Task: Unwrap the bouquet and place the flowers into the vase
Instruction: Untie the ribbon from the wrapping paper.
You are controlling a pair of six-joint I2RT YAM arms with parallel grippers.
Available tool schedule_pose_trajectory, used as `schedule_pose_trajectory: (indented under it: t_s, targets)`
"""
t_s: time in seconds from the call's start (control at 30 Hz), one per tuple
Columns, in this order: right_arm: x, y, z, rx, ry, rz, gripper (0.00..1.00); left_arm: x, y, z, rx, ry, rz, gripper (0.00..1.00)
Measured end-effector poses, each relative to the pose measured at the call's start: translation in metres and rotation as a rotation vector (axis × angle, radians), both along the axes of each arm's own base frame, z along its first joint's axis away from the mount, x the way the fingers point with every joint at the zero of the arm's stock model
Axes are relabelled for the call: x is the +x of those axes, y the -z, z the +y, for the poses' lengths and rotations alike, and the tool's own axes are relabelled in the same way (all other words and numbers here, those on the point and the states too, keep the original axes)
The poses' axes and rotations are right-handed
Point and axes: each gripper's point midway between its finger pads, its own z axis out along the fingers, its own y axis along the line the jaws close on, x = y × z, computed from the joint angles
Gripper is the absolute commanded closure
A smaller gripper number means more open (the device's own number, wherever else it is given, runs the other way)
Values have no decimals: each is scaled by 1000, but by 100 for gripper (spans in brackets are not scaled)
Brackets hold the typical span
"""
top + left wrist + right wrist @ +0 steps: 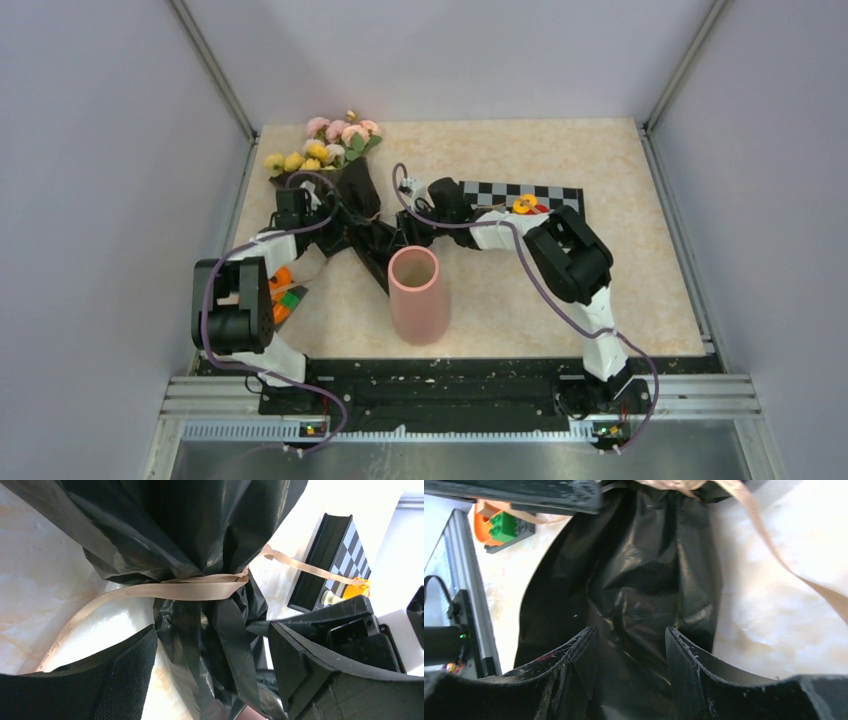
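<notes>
The bouquet lies at the back left of the table, its flowers [325, 145] pink, peach and yellow at the far end. Its black wrapping [362, 205] narrows to a tail pointing at the pink vase [418, 295], which stands upright near the front middle. A tan ribbon [190, 587] is still tied round the neck of the wrapping [200, 530]. My left gripper [212, 652] stands open astride the tail just below the tie. My right gripper [630, 645] is open too, with the crinkled wrapping [644, 580] between its fingers. A loose ribbon end [774, 545] trails over the table.
A black checkerboard box [525, 195] with small yellow and red blocks [525, 206] sits behind the right arm. Orange and green blocks [283, 295] lie by the left arm's elbow. Grey walls close in the table on three sides.
</notes>
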Motion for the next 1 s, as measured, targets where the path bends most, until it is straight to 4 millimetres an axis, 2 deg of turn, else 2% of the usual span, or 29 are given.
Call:
schedule_pose_trajectory:
  t_s: [0.13,0.3,0.47,0.67,1.0]
  targets:
    - [-21,-3,13,18,-56,25,48,-7,10,-1,-6,-2,8,20]
    - [-41,-6,26,40,-114,57,49,-25,30,0,0,-5,61,48]
    - [-44,-5,26,36,-122,62,47,-36,32,1,14,-7,62,78]
    - [-37,-7,26,14,-108,37,46,-41,24,8,82,5,32,100]
    - [-12,-38,35,54,-102,-58,45,-52,23,12,184,127,-24,100]
